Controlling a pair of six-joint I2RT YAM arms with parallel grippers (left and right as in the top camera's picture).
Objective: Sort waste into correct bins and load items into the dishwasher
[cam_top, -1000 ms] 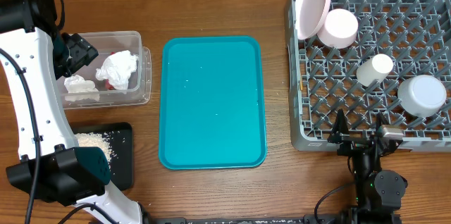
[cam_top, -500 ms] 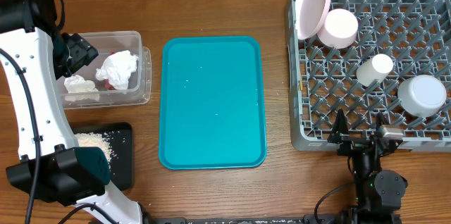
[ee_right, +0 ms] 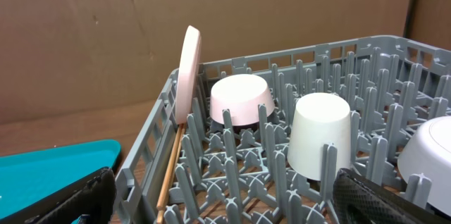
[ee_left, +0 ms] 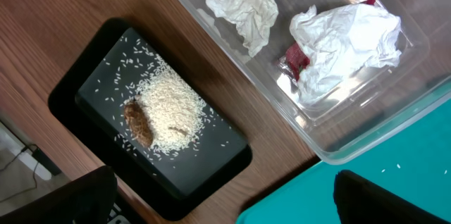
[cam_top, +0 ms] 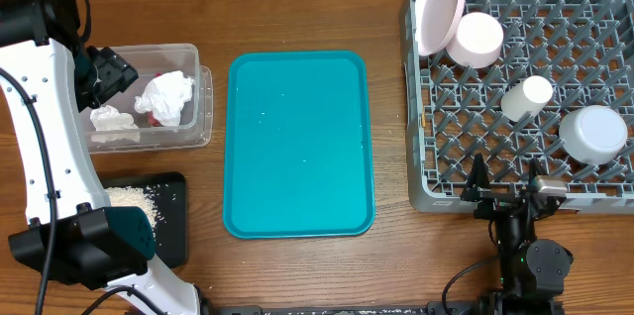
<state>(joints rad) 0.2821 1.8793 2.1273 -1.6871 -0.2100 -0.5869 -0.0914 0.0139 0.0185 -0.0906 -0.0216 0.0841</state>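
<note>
Zero movement on the overhead over the last second: both arms parked, every object exactly where it was. That stillness reads like a pause, not a finish.

Left gripper [ee_left: 224,197] hangs over the near edge of the tub [cam_top: 203,107], jaws spread as wide as they go, nothing between them. Right gripper [cam_top: 505,181] sits at the front wall of the rack [cam_top: 421,157], also fully spread and empty.

Waste check, left wrist view: two tissues [ee_left: 243,5] in the tub, the red wrapper [ee_left: 296,58] tucked under the bigger one. Beside the tub, the black tray [ee_left: 91,83] carries the rice [ee_left: 169,108] in a heap with stray grains around it, and the brown scrap [ee_left: 139,122] lies against that heap.

Rack check: plate [cam_top: 441,8] stands on edge in the far left corner, pink bowl [cam_top: 478,40] upside down just beside it, cup [cam_top: 526,97] inverted further in, white bowl [cam_top: 592,134] upside down toward the right side. Chopsticks [ee_right: 169,175] show in the right wrist view, lying along the rack's left wall below the plate.

Teal tray [cam_top: 297,142] in the middle holds no dishes. A few pale specks dot it, too small to say whether they are grains.

My call: the job does not look complete yet. If those specks are rice, that is left along with the brown scrap on the black tray.
</note>
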